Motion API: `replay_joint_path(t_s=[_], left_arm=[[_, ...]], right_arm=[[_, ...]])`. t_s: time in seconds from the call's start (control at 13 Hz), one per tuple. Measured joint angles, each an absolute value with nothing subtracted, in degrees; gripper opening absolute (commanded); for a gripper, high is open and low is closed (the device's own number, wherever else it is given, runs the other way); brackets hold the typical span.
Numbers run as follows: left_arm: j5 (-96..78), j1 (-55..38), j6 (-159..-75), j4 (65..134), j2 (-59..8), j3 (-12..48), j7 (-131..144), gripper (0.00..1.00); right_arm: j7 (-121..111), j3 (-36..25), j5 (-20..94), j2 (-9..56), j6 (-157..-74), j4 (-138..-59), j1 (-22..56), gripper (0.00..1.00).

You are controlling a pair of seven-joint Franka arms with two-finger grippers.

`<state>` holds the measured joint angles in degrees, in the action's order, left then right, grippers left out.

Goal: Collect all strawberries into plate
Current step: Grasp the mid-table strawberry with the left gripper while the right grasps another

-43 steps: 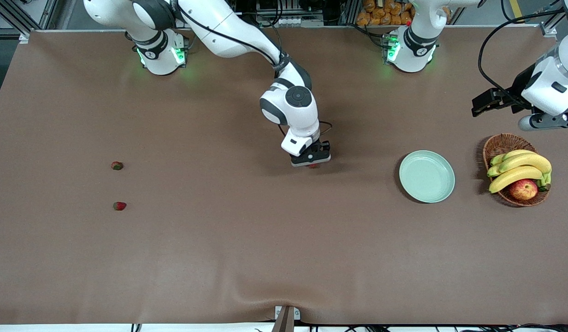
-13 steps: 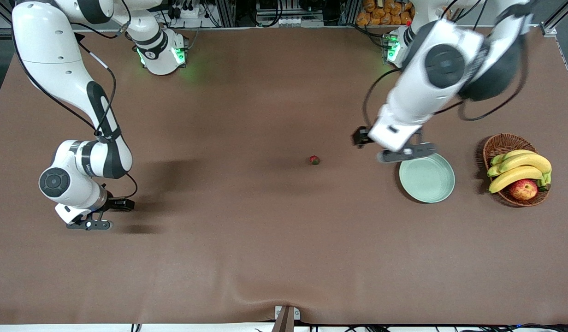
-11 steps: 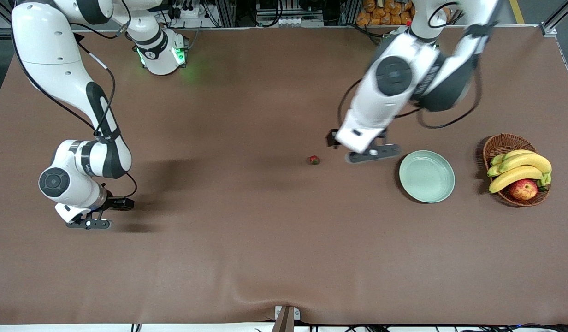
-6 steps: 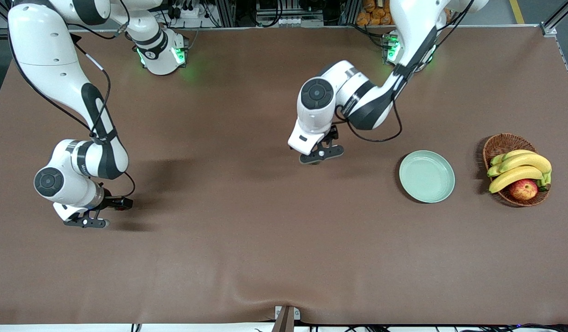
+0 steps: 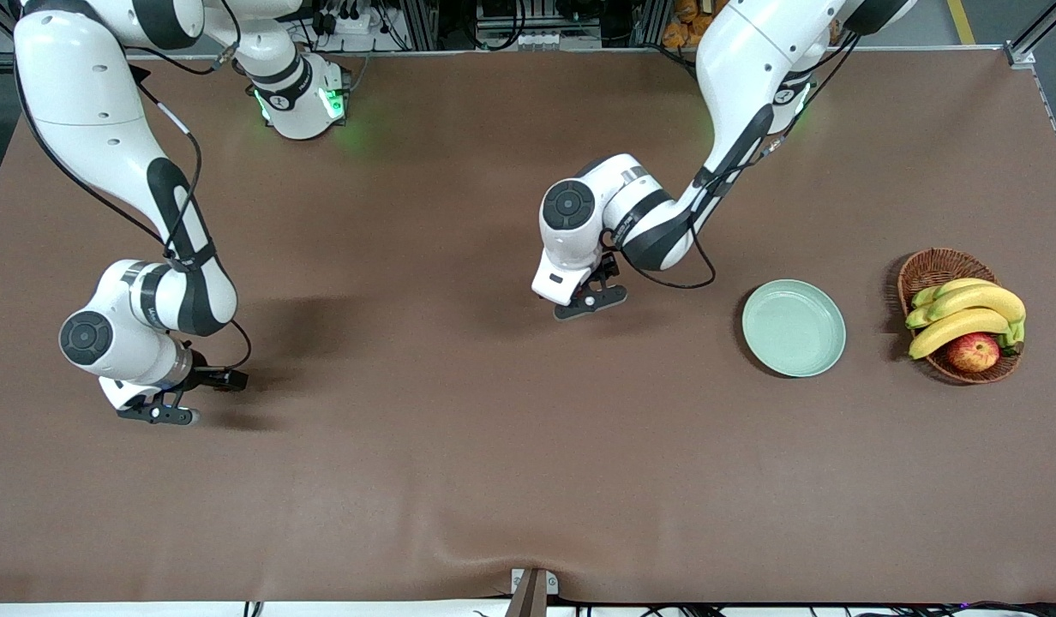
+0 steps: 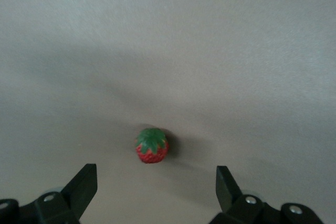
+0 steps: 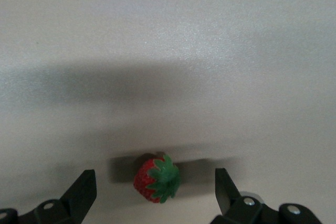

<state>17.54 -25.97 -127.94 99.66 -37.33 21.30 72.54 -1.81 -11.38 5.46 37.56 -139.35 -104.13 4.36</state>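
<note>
Between both sets of wide-open, empty jaws sits a tiny red strawberry with green leafy top (image 6: 152, 146), another likewise (image 7: 157, 178). Left gripper (image 5: 590, 301) hangs over mid-table, nearer the empty pale mint-green round plate (image 5: 793, 328); right gripper (image 5: 157, 415) at its own table end. Third berry unseen.

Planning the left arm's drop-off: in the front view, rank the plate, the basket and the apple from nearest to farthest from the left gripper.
From the left gripper, open over mid-table:
1. Plate, toward the left arm's end.
2. Basket, beside the plate, farther toward that end.
3. Apple, in the basket's camera-side part; close to the basket itself.
</note>
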Motion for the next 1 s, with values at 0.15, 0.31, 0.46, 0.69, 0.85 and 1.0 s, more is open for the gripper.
replay_joint_path(t_s=[0.15, 0.31, 0.46, 0.69, 0.85, 1.0], left_arm=[[18.13, -26.35, -128.76, 99.81, -38.41, 21.19, 73.61, 0.94], [19.93, -26.26, -129.95, 100.23, -39.21, 20.76, 74.73, 0.86], [20.48, -26.08, -130.53, 100.9, -39.84, 20.51, 75.46, 0.8], [20.49, -25.91, -130.62, 101.51, -40.08, 20.45, 75.53, 0.52], [20.49, -25.9, -130.62, 101.59, -40.08, 20.44, 75.54, 0.02], [20.49, -25.9, -131.02, 101.55, -40.04, 20.5, 75.54, 0.0]], right_arm=[[-1.81, -11.35, 6.26, 37.7, -139.8, -104.13, 4.26, 1.0], [-1.81, -11.32, 6.62, 37.76, -140.0, -104.13, 4.25, 1.0], [-1.81, -11.29, 6.68, 37.78, -140.03, -104.12, 4.25, 0.85], [-1.81, -11.26, 6.7, 37.79, -140.04, -104.12, 4.25, 0.22], [-1.81, -11.23, 6.7, 37.79, -140.06, -104.12, 4.24, 0.0], [-2.97, -11.18, 6.7, 37.79, -140.17, -104.08, 4.24, 0.0]])
